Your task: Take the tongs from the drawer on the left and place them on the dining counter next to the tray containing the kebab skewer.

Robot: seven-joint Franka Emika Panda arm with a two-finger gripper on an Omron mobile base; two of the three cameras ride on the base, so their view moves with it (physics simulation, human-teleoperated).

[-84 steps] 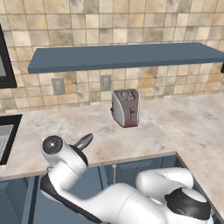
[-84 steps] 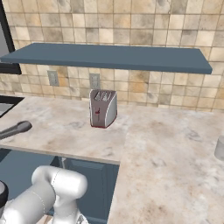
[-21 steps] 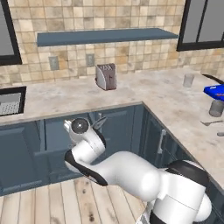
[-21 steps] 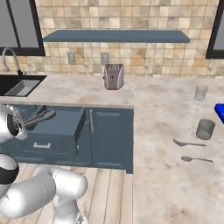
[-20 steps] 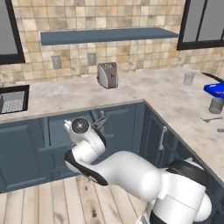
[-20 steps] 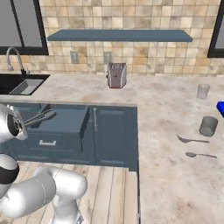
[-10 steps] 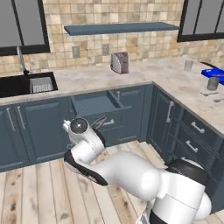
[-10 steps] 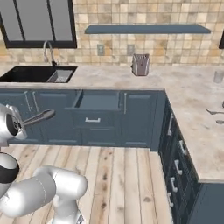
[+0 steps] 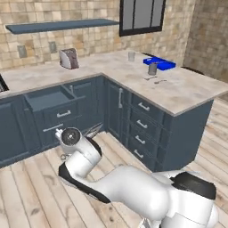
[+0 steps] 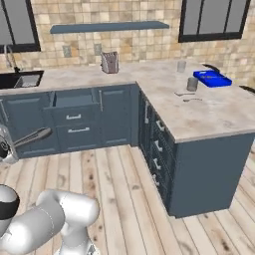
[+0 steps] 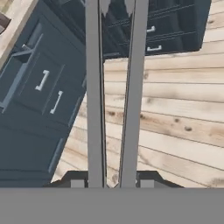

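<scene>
Gripping tongs (image 11: pixel 113 96), pincer (image 11: pixel 109 183) clamped; tong tips cut off at frame top.

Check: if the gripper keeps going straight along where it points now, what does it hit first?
Probably the dark cabinet drawers beyond the wood floor. The gripper, shut on the tongs, aims that way; the tong tips would arrive first. Depth is unclear.
</scene>
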